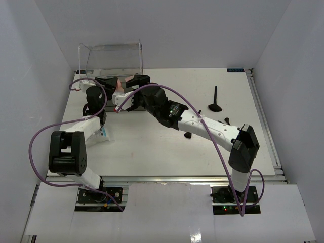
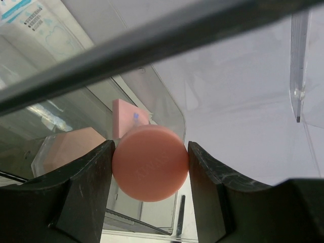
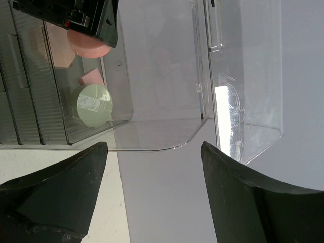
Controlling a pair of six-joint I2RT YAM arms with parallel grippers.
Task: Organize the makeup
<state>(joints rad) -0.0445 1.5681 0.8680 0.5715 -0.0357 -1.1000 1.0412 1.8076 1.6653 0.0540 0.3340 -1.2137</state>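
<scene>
Left gripper (image 2: 150,148) is squeezed tight on a round pink disc (image 2: 150,167). It holds the disc up by the big clear box (image 1: 111,54) at the far left of the counter (image 1: 162,152). Through the clear plastic a small pink palette (image 2: 129,116) and a grey-green disc (image 3: 94,104) show, lying inside. The right gripper (image 3: 154,147) is just beside the box, its fingers spread wide with nothing in them. A slim black brush (image 1: 215,98) lies well apart, on the far right of the counter.
</scene>
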